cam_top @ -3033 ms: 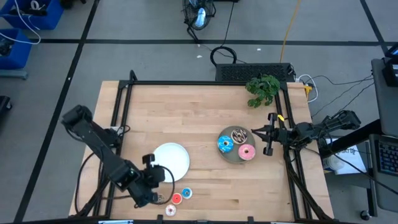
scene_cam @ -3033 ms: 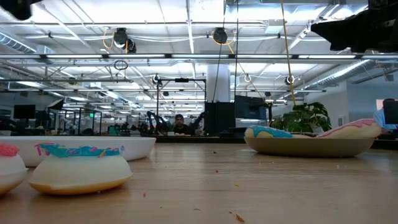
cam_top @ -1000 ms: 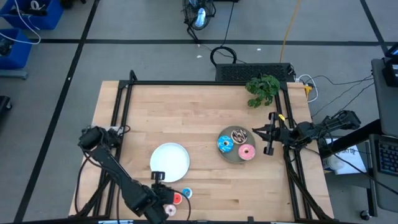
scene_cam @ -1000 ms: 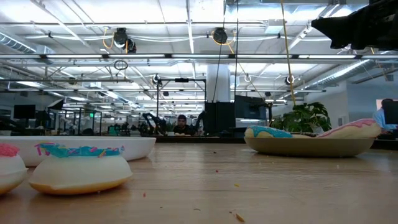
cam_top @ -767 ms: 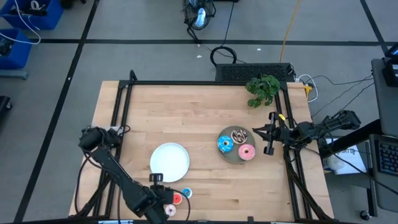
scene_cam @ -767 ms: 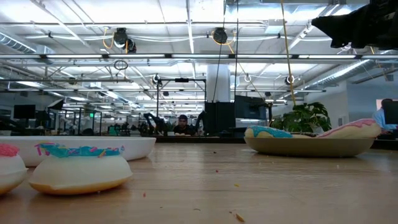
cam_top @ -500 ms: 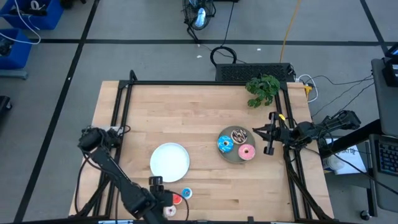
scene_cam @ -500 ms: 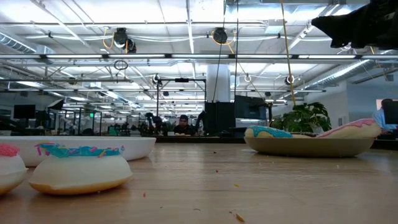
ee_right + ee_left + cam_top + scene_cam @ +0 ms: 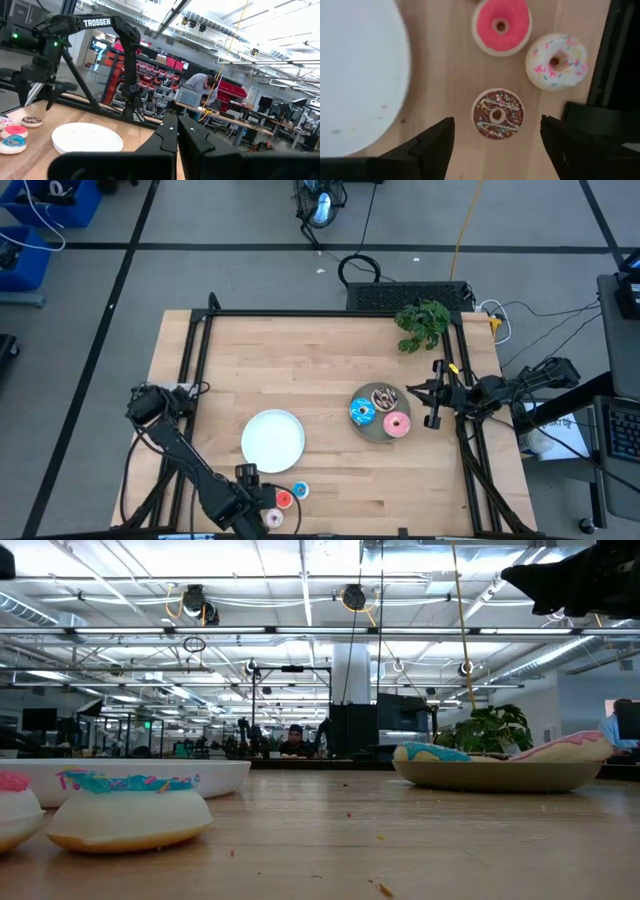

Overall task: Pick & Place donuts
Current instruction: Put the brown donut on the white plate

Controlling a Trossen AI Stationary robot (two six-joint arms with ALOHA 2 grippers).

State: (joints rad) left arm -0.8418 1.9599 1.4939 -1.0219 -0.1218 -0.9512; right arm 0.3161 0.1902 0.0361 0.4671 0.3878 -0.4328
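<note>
In the left wrist view a tiny brown donut (image 9: 497, 113) lies flat on the table. My left gripper (image 9: 497, 145) stands open above it, one finger on either side, touching nothing. Beside it lie a red donut (image 9: 501, 26) and a whitish-pink sprinkled donut (image 9: 556, 61). My left gripper (image 9: 255, 505) is at the table's near edge, by the white plate (image 9: 273, 440). A small blue donut (image 9: 301, 491) lies close by. The grey plate (image 9: 371, 430) holds blue (image 9: 362, 413), pink (image 9: 396, 424) and dark brown (image 9: 383, 396) donuts. My right gripper (image 9: 432, 408) waits shut beside it.
A green plant (image 9: 422, 322) stands at the table's far right corner. A black frame rail (image 9: 195, 360) runs along the table's left side and another (image 9: 465, 370) along its right. Bare wood lies between the two plates and across the far half.
My left gripper has shifted a little toward the table's near edge and come down lower over the small donuts. The donuts and plates lie where they were.
</note>
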